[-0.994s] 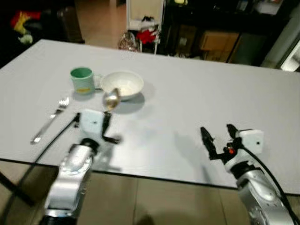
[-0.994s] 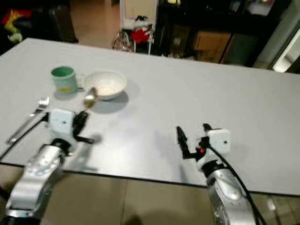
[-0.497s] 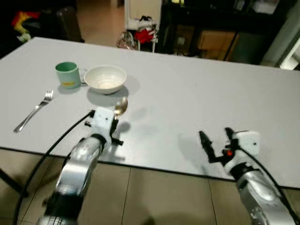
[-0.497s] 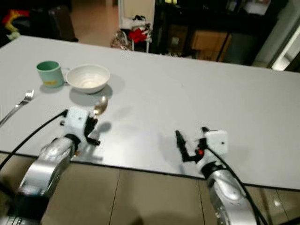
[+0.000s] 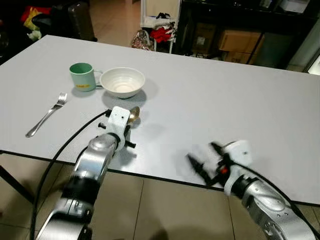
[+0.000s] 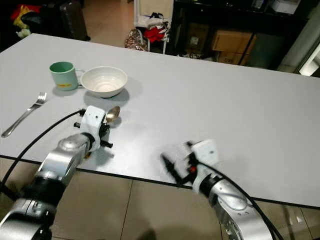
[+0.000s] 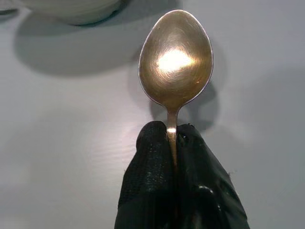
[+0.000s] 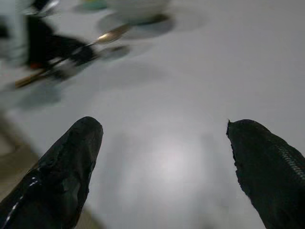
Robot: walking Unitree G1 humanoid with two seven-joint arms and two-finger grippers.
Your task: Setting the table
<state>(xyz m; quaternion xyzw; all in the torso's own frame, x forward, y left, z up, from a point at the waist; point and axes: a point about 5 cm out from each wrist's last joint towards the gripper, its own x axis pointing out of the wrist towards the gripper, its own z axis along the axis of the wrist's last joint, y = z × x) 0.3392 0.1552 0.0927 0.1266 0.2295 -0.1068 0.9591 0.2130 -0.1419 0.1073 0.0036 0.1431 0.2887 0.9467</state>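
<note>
Tabletop (image 5: 240, 95): broad, pale grey, smooth; carries everything below.

Bowl (image 5: 122, 81): white, empty, upright, far left part of the tabletop. Likely ceramic, so breakable; best taken by the rim.

Mug (image 5: 82, 76): green, upright, just beside the bowl on its left, handle towards the bowl.

Fork (image 5: 47, 114): metal, lying flat, near the left edge, apart from the mug.

Left pincer (image 7: 174, 134): clenched on the spoon's neck, just below the bowl of the spoon, on the near side of the white bowl.

Right pincer (image 8: 164, 164): fingers spread wide, grasping nothing, low over bare tabletop near the front edge.

Spoon (image 7: 175, 59): brass-coloured, polished, held just above the tabletop, casting a shadow. Judged light, rigid and slippery; the narrow neck grip may let it pivot, so a hold further down the handle would sit steadier.
</note>
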